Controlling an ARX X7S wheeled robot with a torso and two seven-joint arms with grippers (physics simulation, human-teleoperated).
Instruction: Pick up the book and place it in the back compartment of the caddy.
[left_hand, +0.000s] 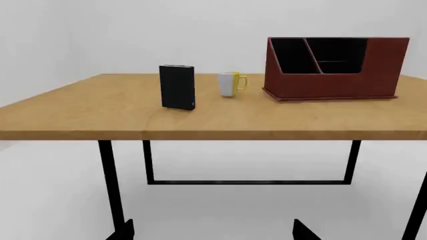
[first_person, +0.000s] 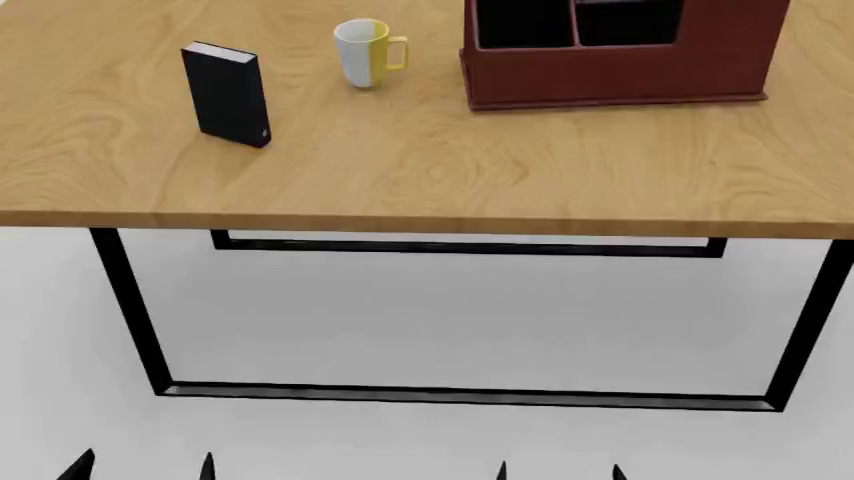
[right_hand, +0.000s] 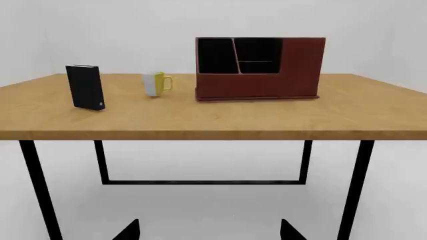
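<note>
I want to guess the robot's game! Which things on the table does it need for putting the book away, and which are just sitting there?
Needed:
- book, standing upright
- caddy, where the book goes

Just sitting there:
- mug, between book and caddy
- table, holding everything

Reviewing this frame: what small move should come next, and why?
Probably move the left gripper toward the book. The book stands upright and untouched on the table, on the robot's left, apart from the mug and caddy, while both grippers sit above table height.
</note>
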